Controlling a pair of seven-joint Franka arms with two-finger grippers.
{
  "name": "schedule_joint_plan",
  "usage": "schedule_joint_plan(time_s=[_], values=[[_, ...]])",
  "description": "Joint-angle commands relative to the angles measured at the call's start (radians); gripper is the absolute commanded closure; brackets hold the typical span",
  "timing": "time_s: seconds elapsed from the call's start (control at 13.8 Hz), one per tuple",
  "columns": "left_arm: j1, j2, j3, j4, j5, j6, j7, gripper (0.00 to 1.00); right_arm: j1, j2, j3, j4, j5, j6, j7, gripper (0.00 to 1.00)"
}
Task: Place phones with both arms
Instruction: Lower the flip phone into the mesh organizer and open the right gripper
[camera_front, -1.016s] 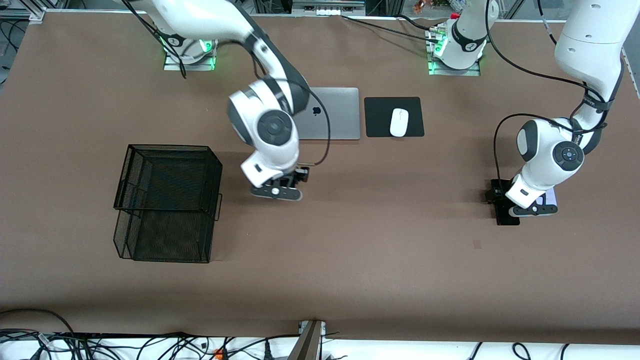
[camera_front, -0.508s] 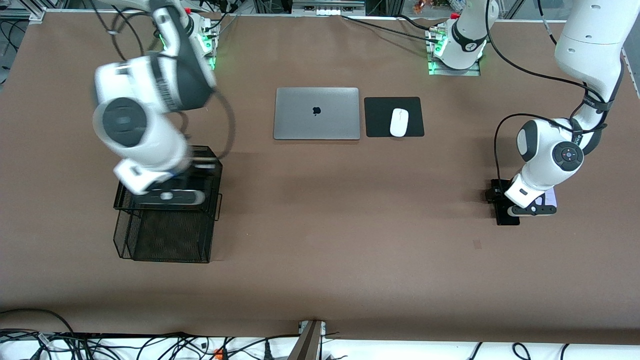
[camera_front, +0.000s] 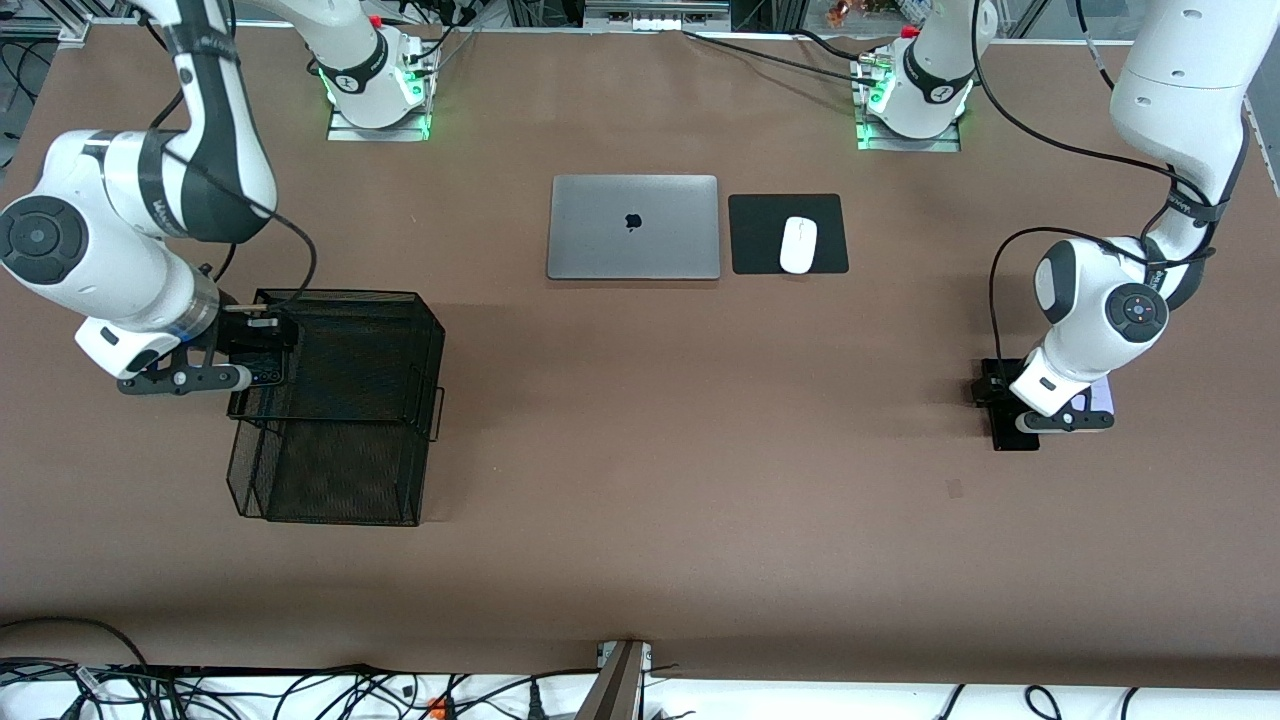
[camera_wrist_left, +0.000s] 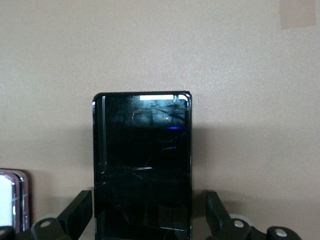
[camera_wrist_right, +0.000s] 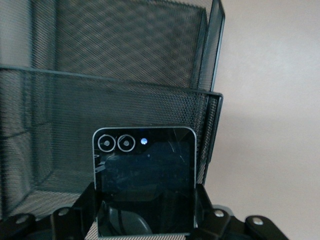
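Since a second ago your right arm has swung from mid-table, in front of the laptop (camera_front: 633, 227), to the basket (camera_front: 340, 400) at its own end of the table; the left arm has stayed put. Your right gripper (camera_front: 262, 352) now hangs over the basket's upper tier at its outer edge, clamped on the squarish phone (camera_wrist_right: 144, 180): black glass, pale rim, rounded corners, two ringed lenses and a small blue dot along one end; in the right wrist view the mesh walls rise just past it. Your left gripper (camera_front: 1018, 408) sits low over the slab (camera_wrist_left: 142, 165) near the left arm's end of the table, jaws spread wide with one finger either side of it, not pressing; the slab is long, slim, glossy black, smudged and reflective, lying flat on the brown table (camera_front: 700, 450). The white phone (camera_front: 1098, 398) lies just beside the slab, mostly hidden under the wrist; only a pale lilac corner shows. The mouse (camera_front: 798, 244) rests on its black pad (camera_front: 760, 235) beside the laptop.
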Motion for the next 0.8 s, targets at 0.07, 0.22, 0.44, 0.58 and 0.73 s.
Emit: schedule_joint_plan(time_s=[0.07, 0.22, 0.44, 0.58, 0.73], values=[[0.013, 0.008, -0.002, 0.009, 0.028, -0.006, 0.013, 0.08, -0.002, 0.018, -0.006, -0.094, 0.058, 0.104, -0.048, 0.74], [0.024, 0.014, -0.004, 0.002, 0.028, -0.007, 0.016, 0.6, -0.002, 0.035, -0.006, -0.091, 0.061, 0.105, -0.047, 0.62], [0.024, -0.01, -0.01, 0.032, 0.028, -0.102, 0.041, 0.83, -0.011, 0.05, -0.006, -0.053, 0.063, 0.092, -0.031, 0.0], [0.012, -0.041, -0.022, 0.11, 0.026, -0.29, 0.041, 0.82, -0.008, 0.049, -0.004, 0.001, 0.061, 0.066, -0.018, 0.0], [0.005, -0.041, -0.066, 0.261, 0.016, -0.55, 0.041, 0.82, -0.008, 0.049, -0.003, 0.084, 0.061, -0.037, 0.008, 0.0]])
